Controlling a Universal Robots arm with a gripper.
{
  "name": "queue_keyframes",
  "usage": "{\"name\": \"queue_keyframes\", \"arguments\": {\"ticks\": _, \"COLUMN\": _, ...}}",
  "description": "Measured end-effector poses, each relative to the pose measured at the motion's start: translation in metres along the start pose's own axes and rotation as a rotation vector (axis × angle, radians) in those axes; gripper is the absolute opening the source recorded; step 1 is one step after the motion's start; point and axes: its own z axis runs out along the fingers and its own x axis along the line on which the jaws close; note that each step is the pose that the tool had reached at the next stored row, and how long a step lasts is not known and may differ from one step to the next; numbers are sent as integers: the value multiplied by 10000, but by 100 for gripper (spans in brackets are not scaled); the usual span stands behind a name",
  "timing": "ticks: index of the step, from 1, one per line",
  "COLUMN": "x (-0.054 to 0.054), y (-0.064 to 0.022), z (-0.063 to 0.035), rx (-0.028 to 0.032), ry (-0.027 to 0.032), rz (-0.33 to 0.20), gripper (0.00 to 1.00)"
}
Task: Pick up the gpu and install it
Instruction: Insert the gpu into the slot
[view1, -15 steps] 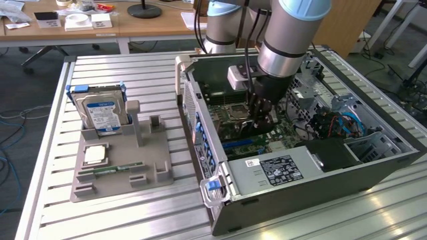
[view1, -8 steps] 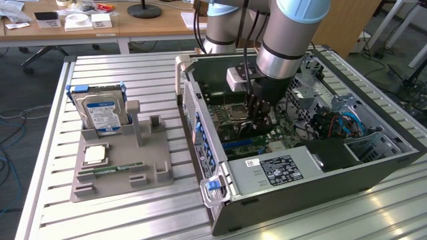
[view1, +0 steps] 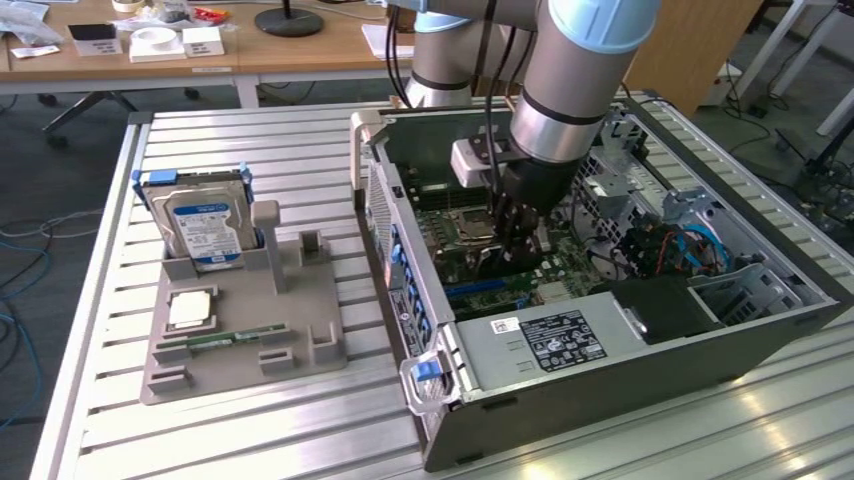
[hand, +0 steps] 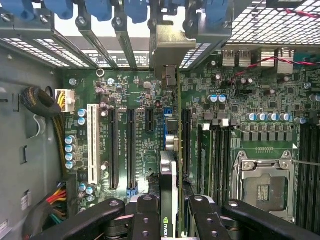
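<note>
Starting at nine o'clock in the exterior view, a grey tray (view1: 240, 335) sits on the slatted table (view1: 107, 420), carrying a hard drive (view1: 203, 225) upright and a RAM stick (view1: 234, 337) lying flat. Toward three o'clock lies the open PC case (view1: 627, 350), and the arm's gripper (view1: 514, 262) reaches down into its middle, over the motherboard (view1: 461, 225).

In the wrist view the gpu (hand: 169, 185) stands on edge at six o'clock, its silver bracket (hand: 167, 50) up at twelve by the case's rear slots. The fingers (hand: 150, 220) are closed narrowly on the gpu from both sides.

It looks light and stiff but fragile; I judge the board edges the safe hold, not the fan.

Room is tight: an empty slot (hand: 131, 150) just beside it at nine o'clock, RAM slots (hand: 215, 155) near at three, and the CPU socket (hand: 262, 185) beyond.
</note>
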Motion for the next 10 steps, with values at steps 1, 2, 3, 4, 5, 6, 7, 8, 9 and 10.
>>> {"name": "queue_keyframes", "arguments": {"ticks": 1, "x": 0, "y": 0, "z": 0, "rx": 0, "ry": 1, "rz": 0, "gripper": 27}}
{"name": "queue_keyframes", "arguments": {"ticks": 2, "x": 1, "y": 0, "z": 2, "rx": 1, "ry": -1, "rz": 0, "gripper": 27}}
{"name": "queue_keyframes", "arguments": {"ticks": 3, "x": 1, "y": 0, "z": 3, "rx": 2, "ry": -4, "rz": 8, "gripper": 27}}
{"name": "queue_keyframes", "arguments": {"ticks": 4, "x": 2, "y": 1, "z": 4, "rx": 3, "ry": -4, "rz": 25, "gripper": 27}}
{"name": "queue_keyframes", "arguments": {"ticks": 5, "x": 2, "y": 1, "z": 4, "rx": 3, "ry": -4, "rz": 42, "gripper": 27}}
{"name": "queue_keyframes", "arguments": {"ticks": 6, "x": 3, "y": 1, "z": 3, "rx": 3, "ry": -3, "rz": 47, "gripper": 27}}
{"name": "queue_keyframes", "arguments": {"ticks": 7, "x": 5, "y": 1, "z": 4, "rx": 4, "ry": -4, "rz": 49, "gripper": 27}}
{"name": "queue_keyframes", "arguments": {"ticks": 8, "x": 7, "y": 3, "z": 3, "rx": 4, "ry": -4, "rz": 50, "gripper": 27}}
{"name": "queue_keyframes", "arguments": {"ticks": 9, "x": 8, "y": 3, "z": 3, "rx": 4, "ry": -5, "rz": 50, "gripper": 27}}
{"name": "queue_keyframes", "arguments": {"ticks": 10, "x": 8, "y": 3, "z": 3, "rx": 4, "ry": -5, "rz": 54, "gripper": 27}}
